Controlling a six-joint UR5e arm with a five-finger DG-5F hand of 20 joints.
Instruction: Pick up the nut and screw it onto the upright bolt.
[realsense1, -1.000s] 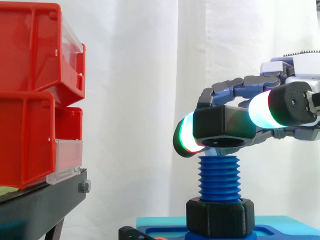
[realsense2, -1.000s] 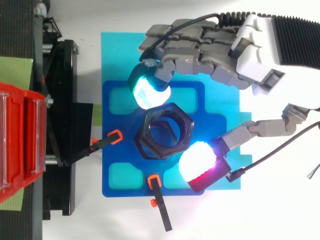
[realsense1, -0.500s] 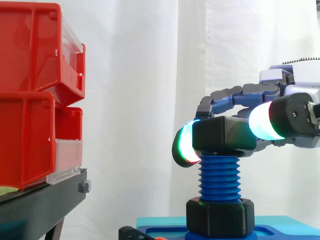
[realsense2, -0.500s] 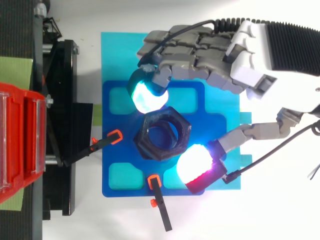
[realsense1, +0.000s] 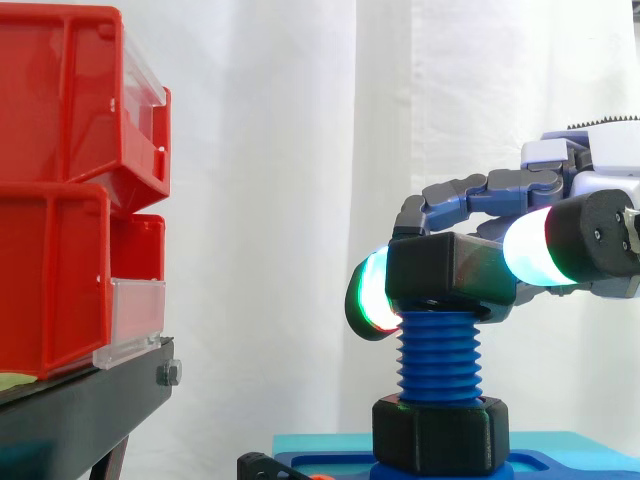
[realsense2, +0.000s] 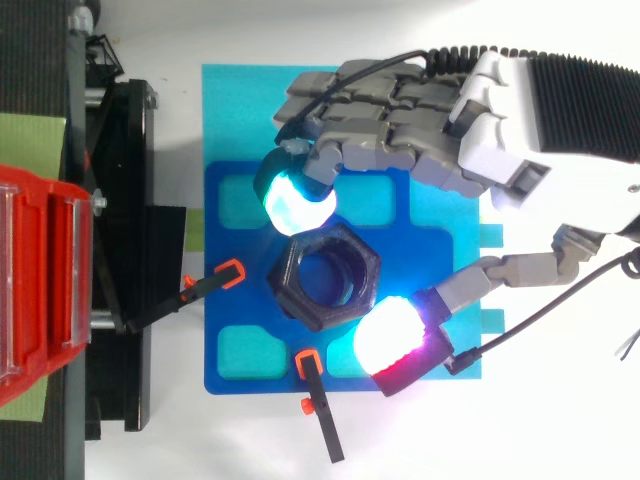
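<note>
Red bins (realsense1: 60, 190) stacked on blk stand (realsense1: 85, 405) at left, well apart from the work; hand (realsense2: 400, 110) comes in from right in side view, fingers curled, pinching the nut (realsense1: 445, 270) btwn two glowing pads (realsense2: 295, 198) on opposite sides; blue fixture plate (realsense2: 230, 245) lies on cyan mat (realsense2: 230, 100); blue bolt (realsense1: 438, 355) stands upright from plate; nut sits on bolt's top end, bore over the thread, approx level; 2nd blk nut (realsense1: 440, 435) at bolt's foot; two orange-tipped clips (realsense2: 228, 273) at plate's edge.
</note>
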